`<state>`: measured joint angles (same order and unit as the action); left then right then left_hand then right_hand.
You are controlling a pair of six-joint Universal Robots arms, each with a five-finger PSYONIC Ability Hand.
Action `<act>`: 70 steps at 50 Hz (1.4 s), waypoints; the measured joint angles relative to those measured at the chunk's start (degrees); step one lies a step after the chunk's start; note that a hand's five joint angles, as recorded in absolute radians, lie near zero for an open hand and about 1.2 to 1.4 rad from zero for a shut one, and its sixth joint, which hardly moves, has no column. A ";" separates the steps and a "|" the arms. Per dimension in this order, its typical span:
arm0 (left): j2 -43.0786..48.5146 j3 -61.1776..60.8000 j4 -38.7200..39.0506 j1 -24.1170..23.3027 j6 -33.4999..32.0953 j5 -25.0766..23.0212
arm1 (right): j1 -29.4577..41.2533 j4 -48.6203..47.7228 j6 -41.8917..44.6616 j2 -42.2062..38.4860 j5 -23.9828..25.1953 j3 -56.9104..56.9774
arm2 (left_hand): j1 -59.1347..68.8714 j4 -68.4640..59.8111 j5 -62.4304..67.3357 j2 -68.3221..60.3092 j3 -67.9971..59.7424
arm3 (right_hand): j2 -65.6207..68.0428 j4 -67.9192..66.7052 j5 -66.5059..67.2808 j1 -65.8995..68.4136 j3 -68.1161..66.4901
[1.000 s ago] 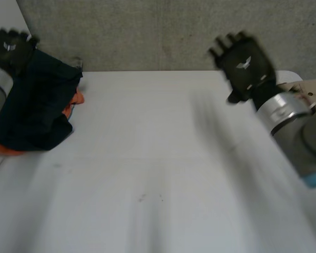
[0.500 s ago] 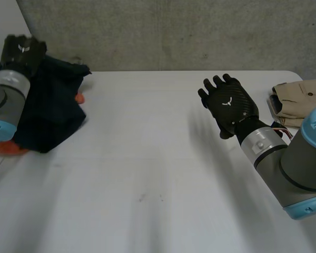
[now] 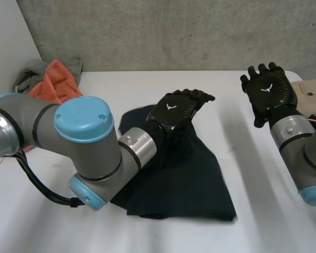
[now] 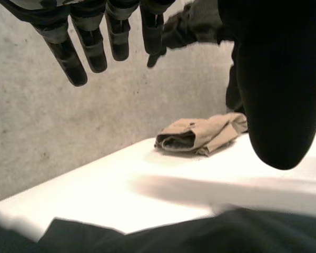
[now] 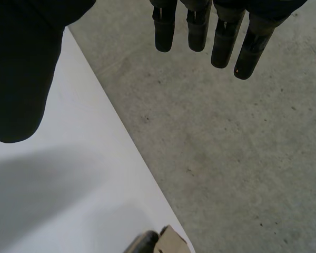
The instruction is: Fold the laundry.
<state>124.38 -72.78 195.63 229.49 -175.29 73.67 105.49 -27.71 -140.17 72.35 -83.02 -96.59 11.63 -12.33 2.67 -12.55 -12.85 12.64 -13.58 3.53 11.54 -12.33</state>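
— Cloth [image 3: 189, 179] position?
— Mid-surface [image 3: 126, 89], lying dark and rumpled, spreading wider toward the near edge. Well apart from the tan fold [image 3: 312, 90] at the right rim and from the orange-and-grey pile [image 3: 52, 79] at the far left corner.
— Hands?
— Left hand [image 3: 175, 109] over the cloth's far part, fingers straight and apart, gripping nothing. Impossible to tell whether touching or just above. Right hand [image 3: 268, 92] up in the air near the tan fold, fingers likewise straight and spread, empty.
— Handling, at a guess?
— Soft and limp, probably light. Sure to sag and bunch when lifted, never to hold a shape unaided. Not fragile. Likely to drag along in wrinkles rather than slide flat.
— Best place to take hold, then?
— At corners or along an edge. Not the middle: good only for raising a tent and leaving the rest crumpled. Better with one hand on each of two neighbouring corners, then drawing apart to flatten before any fold.
— Corners easy to find?
— Not very, among the rumples. Clearest at the near right.
— Risks?
— Pinching two layers at once, or hauling the whole thing toward the rim instead of spreading it.
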 measured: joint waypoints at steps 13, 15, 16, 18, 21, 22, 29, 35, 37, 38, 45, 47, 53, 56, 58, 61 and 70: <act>-13.61 -6.14 -5.74 14.56 -5.45 3.47 | -0.79 15.12 -8.86 -0.09 6.12 6.43 | 0.00 0.05 0.00 0.02 0.00 | 0.00 0.00 0.00 0.00 0.00; -15.76 -8.20 -6.95 16.90 -5.60 4.41 | 0.12 20.27 -11.67 -0.18 8.01 8.70 | 0.00 0.05 0.00 0.02 0.01 | -0.01 0.00 0.00 0.00 0.00; -16.24 -8.85 -7.37 17.41 -5.62 4.76 | 0.50 21.80 -12.58 -0.24 8.53 9.52 | 0.00 0.05 0.00 0.02 0.01 | -0.01 0.00 0.00 0.00 0.00; -17.38 -10.77 -8.72 18.62 -5.63 5.89 | 1.51 25.34 -14.79 -0.45 9.69 11.64 | 0.05 0.05 0.00 0.02 0.00 | 0.00 0.00 0.00 0.00 0.00; -18.20 -13.09 -10.28 19.44 -5.58 7.55 | 2.97 28.28 -16.83 -1.19 10.73 14.48 | 0.07 0.05 0.00 0.02 0.00 | 0.00 0.00 0.00 0.00 0.00; -18.25 -13.40 -10.47 19.50 -5.56 7.83 | 3.13 28.43 -16.96 -1.32 10.82 14.79 | 0.07 0.05 0.00 0.02 0.00 | 0.00 0.00 0.00 0.00 0.00; -18.40 -19.10 -12.74 19.41 -5.01 15.19 | 9.27 25.38 -10.86 -7.21 15.15 23.24 | 0.21 -0.09 0.03 -0.06 0.00 | 0.00 0.00 0.00 0.00 0.00; -18.04 -22.87 -13.29 18.81 -4.12 18.49 | 13.78 21.37 4.02 -14.92 23.82 29.76 | 0.21 -0.10 0.17 -0.09 -0.11 | 0.00 0.00 0.00 0.00 0.00; -17.91 -23.64 -13.36 18.74 -3.80 18.64 | 14.59 21.00 6.93 -16.91 25.71 31.34 | 0.21 -0.10 0.18 -0.09 -0.11 | 0.00 0.00 0.00 0.00 0.00; -17.77 -24.44 -13.39 18.70 -3.15 18.66 | 15.43 20.72 9.83 -19.50 27.63 33.44 | 0.21 -0.10 0.18 -0.10 -0.11 | 0.00 0.00 0.00 0.00 0.00; -17.13 -26.70 -13.38 18.68 1.00 18.03 | 17.19 19.28 14.75 -27.93 30.34 39.73 | 0.21 -0.11 0.19 -0.11 -0.12 | -0.01 0.00 0.00 0.00 0.00; -16.79 -26.79 -13.34 18.61 1.86 17.87 | 17.43 18.05 15.42 -29.97 30.18 41.07 | 0.21 -0.11 0.19 -0.11 -0.12 | 0.00 0.00 0.00 0.00 -0.01; -15.53 -25.90 -13.21 18.02 2.99 17.69 | 17.65 14.86 16.16 -34.36 28.98 43.78 | 0.21 -0.11 0.19 -0.11 -0.12 | 33.15 -30.64 29.19 26.99 -32.84; -15.23 -25.25 -13.18 17.78 3.02 17.70 | 17.62 14.32 16.13 -34.95 27.85 44.22 | 0.21 -0.11 0.19 -0.14 -0.11 | 46.29 -44.50 42.31 37.15 -45.75; -15.22 -24.70 -13.18 17.68 2.96 17.75 | 17.57 14.37 16.07 -34.14 26.21 43.96 | 0.21 -0.11 0.19 -0.17 -0.11 | 52.17 -51.13 48.51 41.75 -52.27; -15.28 -24.43 -13.16 17.64 2.90 17.77 | 17.54 14.44 16.06 -33.81 25.80 43.78 | 0.21 -0.11 0.20 -0.19 -0.12 | 52.17 -51.13 48.51 41.75 -52.27; -16.10 -21.69 -13.21 17.50 2.08 17.84 | 9.91 19.90 16.22 -19.84 18.82 33.23 | 0.21 -0.11 0.19 -0.21 -0.12 | 54.64 -54.45 52.09 43.43 -55.53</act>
<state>108.28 -94.47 182.42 246.98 -173.21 91.52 115.40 -7.81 -123.95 52.51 -64.20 -63.35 11.84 -12.43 2.86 -12.76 -12.96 67.28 -68.03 55.62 54.97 -67.86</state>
